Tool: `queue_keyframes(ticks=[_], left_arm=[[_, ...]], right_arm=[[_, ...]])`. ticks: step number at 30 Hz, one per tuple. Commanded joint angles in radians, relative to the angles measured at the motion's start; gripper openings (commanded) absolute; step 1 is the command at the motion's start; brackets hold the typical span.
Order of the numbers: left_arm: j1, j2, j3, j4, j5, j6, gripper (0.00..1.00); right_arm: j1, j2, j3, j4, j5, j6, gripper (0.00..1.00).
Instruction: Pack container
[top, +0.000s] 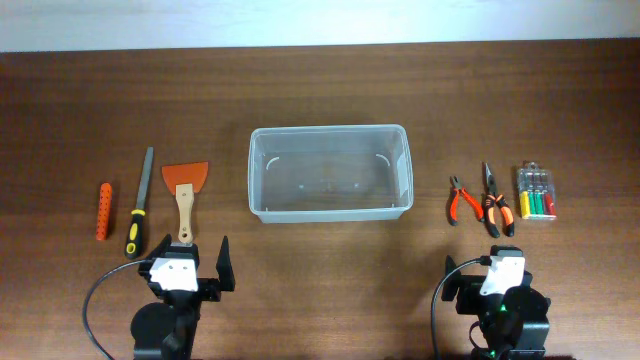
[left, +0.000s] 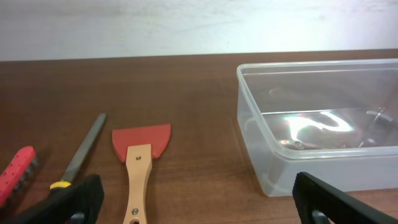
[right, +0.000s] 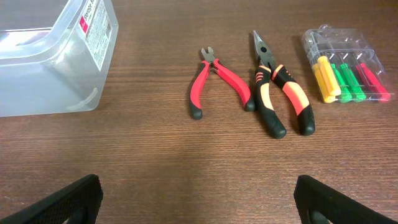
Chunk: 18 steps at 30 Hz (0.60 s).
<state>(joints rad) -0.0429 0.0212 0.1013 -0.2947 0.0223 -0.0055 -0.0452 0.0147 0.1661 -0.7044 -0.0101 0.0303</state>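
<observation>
The container (top: 329, 131) is a large clear plastic tub in the middle of the wooden table, and it is empty. It also shows at the right of the left wrist view (left: 280, 168) and at the top left of the right wrist view (right: 56, 87). My left gripper (top: 188, 264) (left: 198, 200) is open and empty near the front edge, just in front of the scraper's handle. My right gripper (top: 490, 272) (right: 198, 200) is open and empty near the front edge, in front of the pliers.
Left of the tub lie a red perforated stick (top: 103, 210), a file with a black-yellow handle (top: 140, 203) and a wooden-handled scraper with an orange blade (top: 185, 192). On the right lie red cutters (top: 460, 200), orange-black long-nose pliers (top: 492, 198) and a small clear screwdriver case (top: 536, 192).
</observation>
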Motion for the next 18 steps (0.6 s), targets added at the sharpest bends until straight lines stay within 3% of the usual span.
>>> queue_keyframes(ticks=[1,5,10,18], left_arm=[[0.000,-0.011,-0.007,0.027,0.042,-0.005,0.99],[0.000,-0.005,0.020,0.026,0.140,-0.006,0.99],[0.003,0.137,0.238,-0.166,0.035,-0.077,0.99],[0.017,0.747,0.811,-0.516,0.008,0.029,0.99]], right_arm=[[-0.007,-0.010,-0.005,0.022,-0.005,0.008,0.98],[-0.007,-0.010,-0.005,0.122,-0.073,0.012,0.99],[-0.007,0.005,0.048,0.299,-0.228,0.012,0.99],[-0.007,0.267,0.340,0.255,-0.221,-0.050,0.99]])
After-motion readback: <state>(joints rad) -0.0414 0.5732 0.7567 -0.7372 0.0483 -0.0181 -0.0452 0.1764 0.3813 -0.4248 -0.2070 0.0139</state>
